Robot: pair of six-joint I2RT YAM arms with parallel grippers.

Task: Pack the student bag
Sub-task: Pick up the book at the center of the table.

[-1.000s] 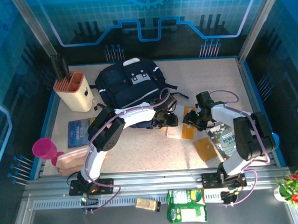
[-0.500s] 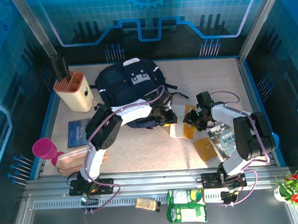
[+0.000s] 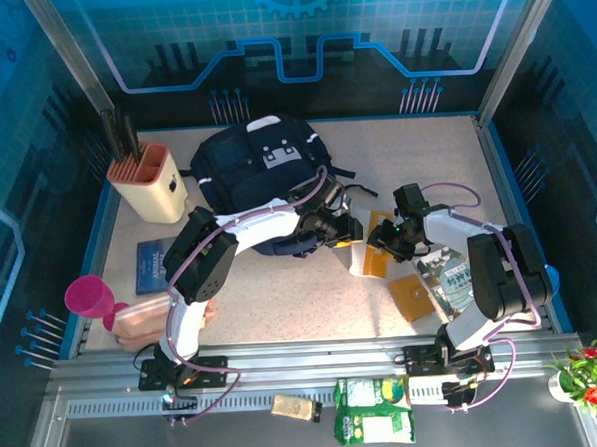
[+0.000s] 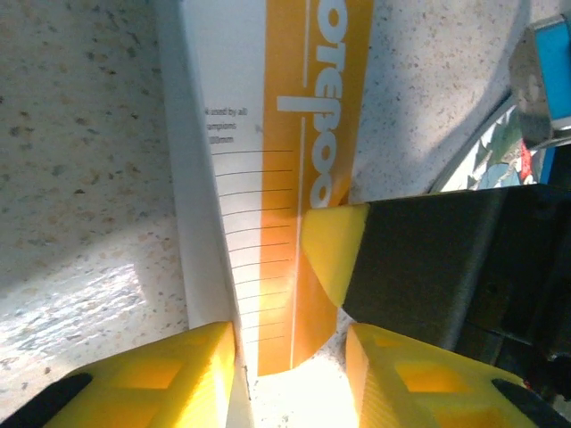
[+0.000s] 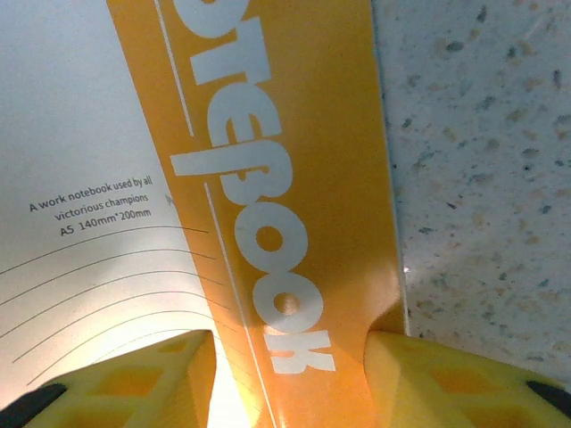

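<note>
- Left gripper [image 4: 290, 346]: yellow fingers [image 4: 161, 374] spread, nothing pinched. They stand over the near end of a notebook [image 5: 268, 178]. One finger covers the white lined part, and a sliver of table shows beside the other.
- Right gripper [image 5: 290, 357]: fingers [image 5: 455, 383] also spread and holding nothing, straddling the notebook's orange band. One sits over the white page, the other at the orange edge.
- Left wrist view: one yellow finger of the right gripper rests on the notebook's orange edge, close ahead of the left fingers.
- Notebook is bent, its white side raised off the speckled table [image 3: 425, 157], cover up, with the two grippers meeting over it from opposite sides.
- Student bag [image 3: 260, 165]: dark navy backpack lying far-centre on the table, grey patch up. The left arm crosses its near edge. The notebook is just beside its near-right corner.
- Right of the notebook: an orange-brown square card [image 3: 414, 296] and a printed packet [image 3: 446, 274].
- Left side: beige knife block [image 3: 146, 183], blue book [image 3: 158, 263], pink cup [image 3: 87, 295].
</note>
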